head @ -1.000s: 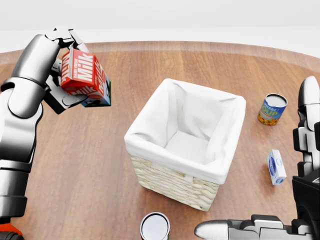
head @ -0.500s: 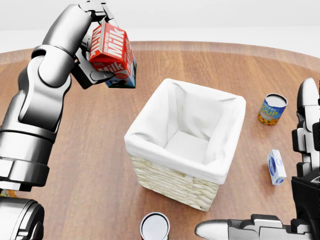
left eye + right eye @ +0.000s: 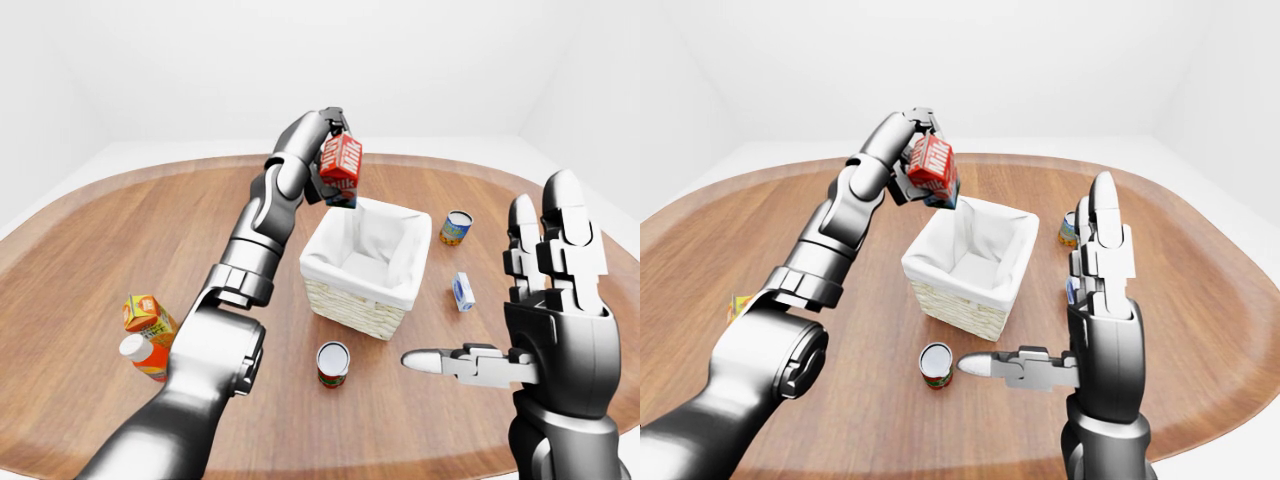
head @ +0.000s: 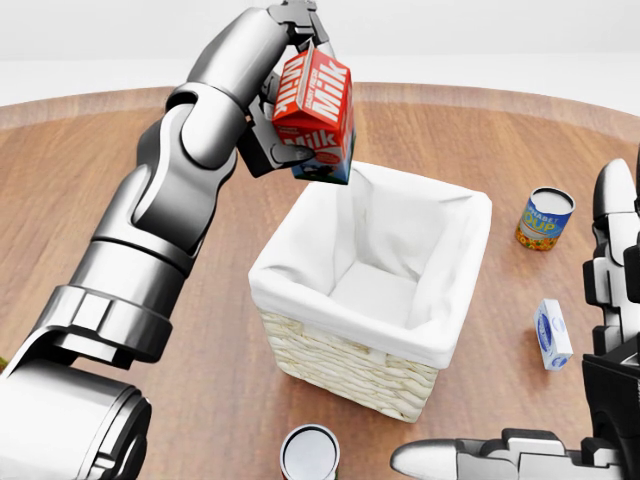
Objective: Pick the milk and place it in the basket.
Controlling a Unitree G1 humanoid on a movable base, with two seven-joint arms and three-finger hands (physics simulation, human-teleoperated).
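Note:
The red milk carton [image 4: 316, 112] is held in the air by my left hand [image 4: 285, 95], whose fingers close round it, just above the top-left corner of the basket [image 4: 350, 365]. The basket is woven wicker with a white cloth liner [image 4: 455, 290] and stands in the middle of the wooden table. Its inside shows nothing but liner. My right hand [image 3: 545, 300] is open and empty at the right of the views, fingers upright and thumb pointing left.
A soup can [image 4: 545, 218] and a small blue-white box [image 4: 551, 334] lie right of the basket. A can [image 4: 310, 455] stands below the basket. An orange carton [image 3: 146, 315] and a bottle [image 3: 143, 355] lie at the left of the left-eye view.
My left arm has carried the milk carton up and to the right, from the left of the table to the basket's top-left corner. The right hand has not moved.

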